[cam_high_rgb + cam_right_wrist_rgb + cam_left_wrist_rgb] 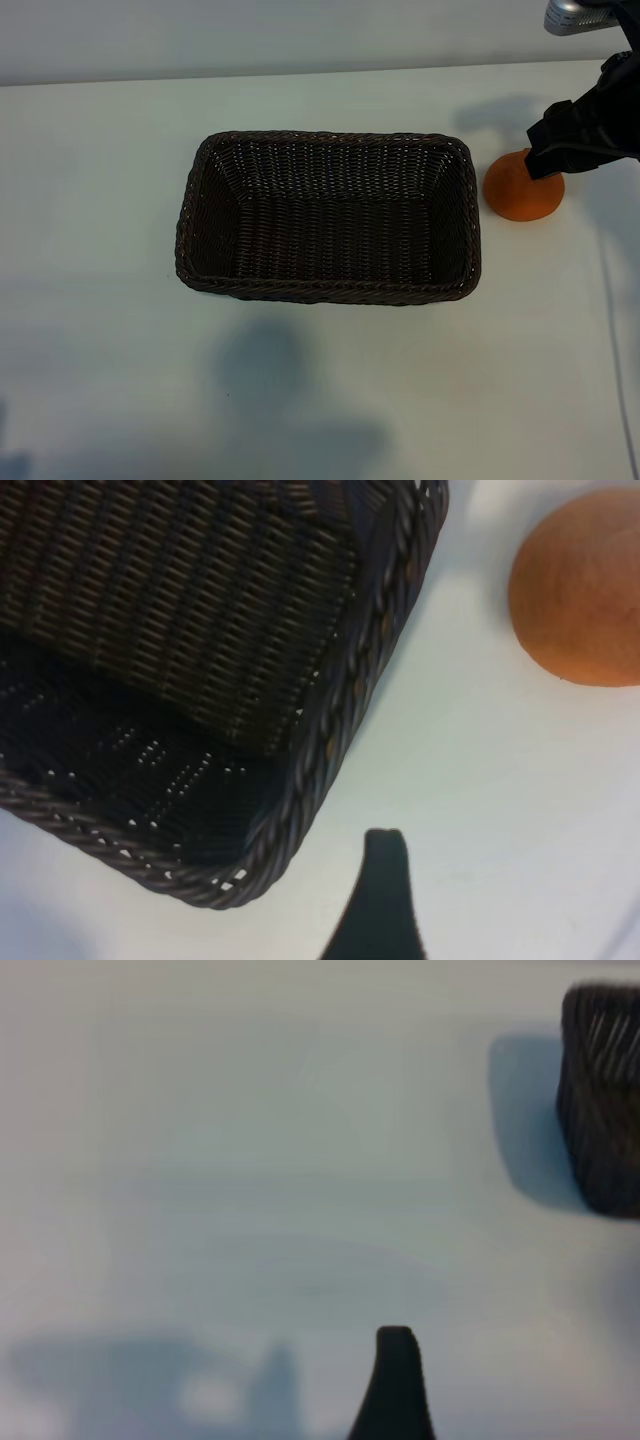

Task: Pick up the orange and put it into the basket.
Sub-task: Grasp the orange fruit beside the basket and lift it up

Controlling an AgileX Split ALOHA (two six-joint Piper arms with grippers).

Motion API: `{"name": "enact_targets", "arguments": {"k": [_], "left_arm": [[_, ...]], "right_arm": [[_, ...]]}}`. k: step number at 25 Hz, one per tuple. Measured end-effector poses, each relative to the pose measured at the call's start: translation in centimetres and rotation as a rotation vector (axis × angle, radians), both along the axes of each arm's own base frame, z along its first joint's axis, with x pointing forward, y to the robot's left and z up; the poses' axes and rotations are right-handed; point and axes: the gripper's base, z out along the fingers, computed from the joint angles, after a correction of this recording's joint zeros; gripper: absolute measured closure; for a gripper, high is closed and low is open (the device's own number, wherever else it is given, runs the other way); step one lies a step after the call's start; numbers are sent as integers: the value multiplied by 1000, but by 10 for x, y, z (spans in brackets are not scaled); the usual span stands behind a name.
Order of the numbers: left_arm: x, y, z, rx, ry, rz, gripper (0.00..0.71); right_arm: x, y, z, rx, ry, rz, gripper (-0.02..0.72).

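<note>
The right gripper (pixel 560 150), open above the round orange fruit (pixel 522 187) at the brown wicker basket's (pixel 327 288) three o'clock, could bump it and make it roll away.

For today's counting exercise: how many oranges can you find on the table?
1. The orange sits on the white table, just outside the basket, partly covered by the right arm. The basket holds none.
</note>
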Motion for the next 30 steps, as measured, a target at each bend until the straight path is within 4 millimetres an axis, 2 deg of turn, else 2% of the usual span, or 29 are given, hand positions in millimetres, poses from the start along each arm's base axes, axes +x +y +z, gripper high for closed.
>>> {"name": "enact_targets", "arguments": {"k": [10, 30], "left_arm": [[17, -2, -27, 5, 33, -5, 116], [18, -2, -30, 32, 44, -22, 136]], "right_arm": [[0, 0, 0, 0, 0, 0, 109], [0, 0, 0, 0, 0, 0, 109]]}}
